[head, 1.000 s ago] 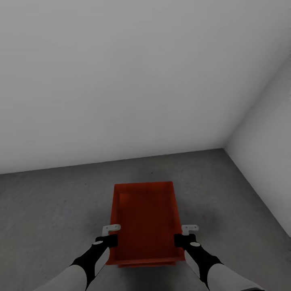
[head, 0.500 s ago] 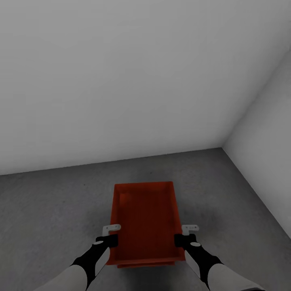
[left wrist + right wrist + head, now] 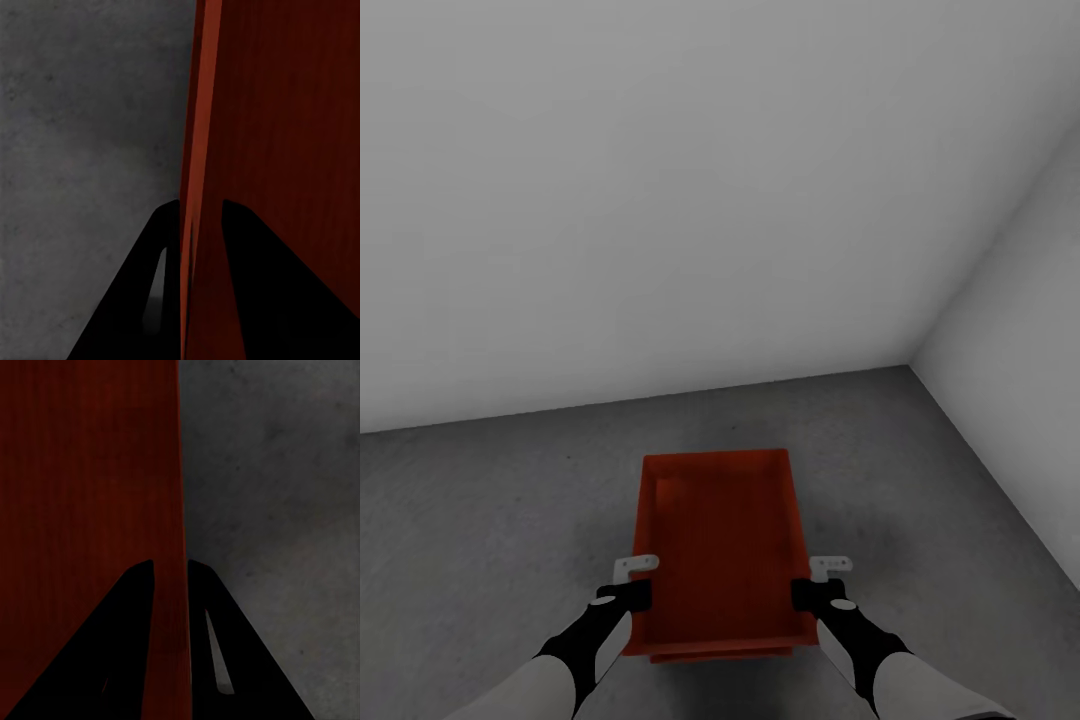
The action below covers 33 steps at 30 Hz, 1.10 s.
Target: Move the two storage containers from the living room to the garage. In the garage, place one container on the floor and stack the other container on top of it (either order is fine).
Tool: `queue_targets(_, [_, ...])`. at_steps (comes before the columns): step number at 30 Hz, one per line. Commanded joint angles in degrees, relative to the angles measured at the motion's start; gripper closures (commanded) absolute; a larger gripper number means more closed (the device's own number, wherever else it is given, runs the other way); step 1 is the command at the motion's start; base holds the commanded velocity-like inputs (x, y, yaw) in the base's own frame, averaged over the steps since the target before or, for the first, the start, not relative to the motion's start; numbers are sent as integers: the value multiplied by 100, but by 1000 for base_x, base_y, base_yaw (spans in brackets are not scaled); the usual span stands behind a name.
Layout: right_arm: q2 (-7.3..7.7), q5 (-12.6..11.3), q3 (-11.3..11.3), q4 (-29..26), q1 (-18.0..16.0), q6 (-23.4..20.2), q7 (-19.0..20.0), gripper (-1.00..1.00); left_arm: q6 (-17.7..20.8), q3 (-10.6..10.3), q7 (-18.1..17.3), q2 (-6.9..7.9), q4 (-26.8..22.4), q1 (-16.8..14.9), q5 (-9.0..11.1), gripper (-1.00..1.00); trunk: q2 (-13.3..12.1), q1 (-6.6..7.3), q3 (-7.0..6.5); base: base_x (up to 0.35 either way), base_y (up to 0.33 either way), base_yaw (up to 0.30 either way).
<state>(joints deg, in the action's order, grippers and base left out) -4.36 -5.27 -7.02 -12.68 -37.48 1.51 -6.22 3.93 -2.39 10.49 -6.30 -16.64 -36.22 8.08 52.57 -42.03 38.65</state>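
Nothing's really shifting since a second ago: both arms are still reaching forward and down, left gripper (image 3: 637, 583) and right gripper (image 3: 818, 582) pinching opposite side walls of the orange-red container (image 3: 720, 540) (jaws straddling each wall) over the grey garage floor (image 3: 480, 520).

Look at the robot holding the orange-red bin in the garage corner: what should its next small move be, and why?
Probably lower the container straight down, both arms together. The left gripper and right gripper each pinch a long wall of it above the dark grey floor. An orange-red edge shows just beneath its near end, seemingly a second bin, so easing down should finish the stack.
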Motion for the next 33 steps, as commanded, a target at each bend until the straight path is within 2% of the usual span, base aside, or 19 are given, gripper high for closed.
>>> queue_targets(1, [6, -36, 122, 11, -5, 22, -72, 100, 37, 55, 155, 191, -29, 1, -52, 100, 3, 0, 4, 0, 0, 0])
queue_targets(9, [12, -36, 122, 11, -6, 21, -72, 100, 37, 55, 155, 191, -27, 0, -47, 100, 3, 0, 4, 0, 0, 0])
queue_targets(33, [14, -36, 122, 11, -5, 23, -72, 100, 37, 55, 155, 199, -33, -1, -39, 100, 966, -528, 435, 0, 0, 0])
